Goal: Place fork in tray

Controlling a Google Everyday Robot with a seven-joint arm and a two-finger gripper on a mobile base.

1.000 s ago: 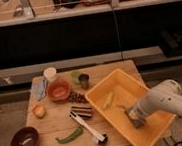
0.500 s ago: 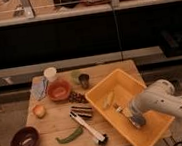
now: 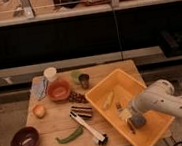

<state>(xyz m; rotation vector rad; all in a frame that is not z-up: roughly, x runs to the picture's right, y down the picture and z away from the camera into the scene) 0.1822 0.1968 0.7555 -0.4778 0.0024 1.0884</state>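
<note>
The tray (image 3: 154,124) is a large yellow-orange bin on the right part of the wooden table. My gripper (image 3: 134,121) is down inside the tray, near its middle, at the end of the white arm (image 3: 161,98) that comes in from the right. A slim, pale, shiny piece just up-left in the tray is one of the gripper's own open fingers. Whether the gripper still touches the fork cannot be made out. A pale yellowish item (image 3: 108,99) also lies in the tray.
Left of the tray lie a black-and-white brush-like utensil (image 3: 89,126), a green pepper (image 3: 69,137), a dark red bowl (image 3: 25,140), an orange bowl (image 3: 59,90), a white cup (image 3: 50,73), a dark cup (image 3: 84,80) and a round fruit (image 3: 39,110).
The arm has shifted slightly left, and the gripper has stayed at about the same height in the tray. Nothing else on the table has moved.
</note>
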